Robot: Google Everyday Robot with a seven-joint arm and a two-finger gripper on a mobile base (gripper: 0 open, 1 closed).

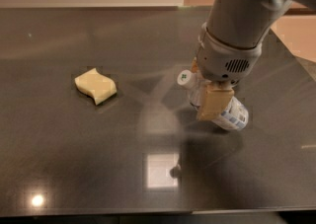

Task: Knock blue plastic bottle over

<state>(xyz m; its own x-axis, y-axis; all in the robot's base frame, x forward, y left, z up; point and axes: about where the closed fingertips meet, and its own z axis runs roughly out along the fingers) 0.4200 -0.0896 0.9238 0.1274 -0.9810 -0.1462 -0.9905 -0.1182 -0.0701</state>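
The blue plastic bottle [231,114] is held tilted in my gripper above the dark table [74,159]. Its white cap with a green mark [185,77] points left and its white-blue label end points right toward me. My gripper [211,103] hangs from the grey arm [237,30] right over the bottle's middle and touches it, hiding part of its body.
A yellow sponge [95,85] lies on the table to the left, well apart from the bottle. The table's right edge [296,55] runs close behind the arm. Bright light reflections show on the tabletop near the front.
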